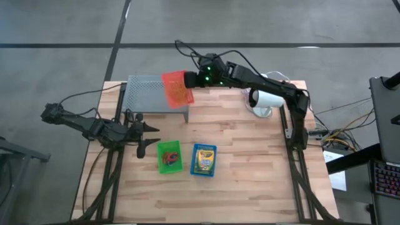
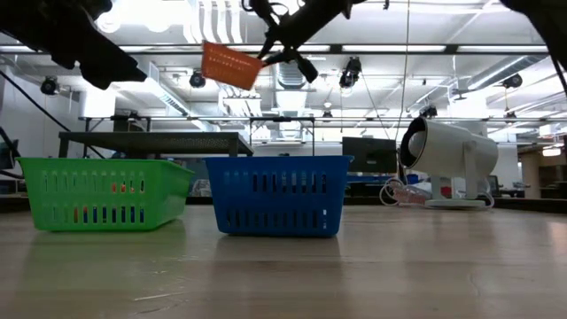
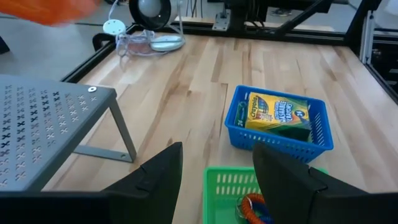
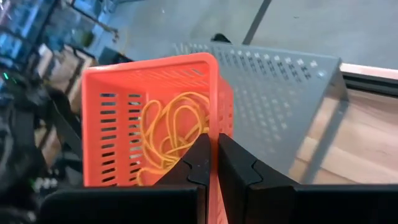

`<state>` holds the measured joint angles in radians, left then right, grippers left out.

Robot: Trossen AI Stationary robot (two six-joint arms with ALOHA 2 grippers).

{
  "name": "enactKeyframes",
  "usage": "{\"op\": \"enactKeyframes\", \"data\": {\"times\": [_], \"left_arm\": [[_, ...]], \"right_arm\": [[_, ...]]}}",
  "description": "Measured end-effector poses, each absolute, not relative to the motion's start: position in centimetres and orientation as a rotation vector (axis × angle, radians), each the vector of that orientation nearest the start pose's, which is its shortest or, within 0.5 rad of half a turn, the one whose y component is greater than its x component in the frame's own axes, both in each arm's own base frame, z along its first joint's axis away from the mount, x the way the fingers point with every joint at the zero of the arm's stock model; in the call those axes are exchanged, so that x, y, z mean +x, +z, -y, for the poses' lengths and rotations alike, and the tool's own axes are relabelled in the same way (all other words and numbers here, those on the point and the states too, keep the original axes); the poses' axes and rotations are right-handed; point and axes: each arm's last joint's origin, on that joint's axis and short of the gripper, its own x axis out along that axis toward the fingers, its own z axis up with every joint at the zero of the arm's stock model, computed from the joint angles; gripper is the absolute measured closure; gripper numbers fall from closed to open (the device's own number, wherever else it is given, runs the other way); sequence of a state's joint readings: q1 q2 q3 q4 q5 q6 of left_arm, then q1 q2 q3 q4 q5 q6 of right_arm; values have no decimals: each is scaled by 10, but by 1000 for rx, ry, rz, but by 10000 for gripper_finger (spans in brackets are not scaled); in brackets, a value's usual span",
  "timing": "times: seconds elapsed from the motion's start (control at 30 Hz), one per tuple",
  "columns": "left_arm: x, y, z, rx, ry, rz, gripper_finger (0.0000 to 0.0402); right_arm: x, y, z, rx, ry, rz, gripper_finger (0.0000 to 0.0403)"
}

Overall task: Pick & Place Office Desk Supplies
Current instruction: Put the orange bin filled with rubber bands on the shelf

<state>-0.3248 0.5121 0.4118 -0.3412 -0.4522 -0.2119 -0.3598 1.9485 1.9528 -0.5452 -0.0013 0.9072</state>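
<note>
My right gripper [image 1: 189, 81] is shut on an orange basket [image 1: 177, 88], held up over the right end of the grey perforated rack [image 1: 149, 94]. Thin orange rubber bands [image 4: 174, 134] lie inside it. On the table stand a green basket [image 1: 169, 156] holding red and blue loops [image 3: 252, 205] and a blue basket [image 1: 204, 160] with a yellow-green crayon box [image 3: 277, 111]. At the table's left my left gripper [image 1: 147, 135] stands open just left of the green basket, with nothing between its fingers. My right gripper pinches one side wall of the orange basket at its rim [image 4: 216, 127], one finger [image 4: 199, 163] inside and one [image 4: 235, 167] outside. It reaches in from the table's right, slanting down. The basket hangs clear above the rack [image 2: 232, 64], slightly tilted.
A white cylindrical lamp-like device [image 1: 264, 102] with cables stands at the far right of the table. The rack [image 3: 50, 130] stands on slanted legs along the far left. Bare wood lies along the near edge [image 1: 206, 200].
</note>
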Motion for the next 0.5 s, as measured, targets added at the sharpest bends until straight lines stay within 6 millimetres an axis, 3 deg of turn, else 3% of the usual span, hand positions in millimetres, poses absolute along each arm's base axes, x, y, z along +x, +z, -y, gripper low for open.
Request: {"op": "enactKeyframes", "data": {"times": [0.27, 0.5], "left_arm": [[122, 228, 28, -40, 167, -393, 201], [122, 229, 28, -42, 167, -387, 201]], "right_arm": [[446, 346, 178, 1050, -634, -371, 390], [455, 335, 193, 1068, -733, -444, 390]]}}
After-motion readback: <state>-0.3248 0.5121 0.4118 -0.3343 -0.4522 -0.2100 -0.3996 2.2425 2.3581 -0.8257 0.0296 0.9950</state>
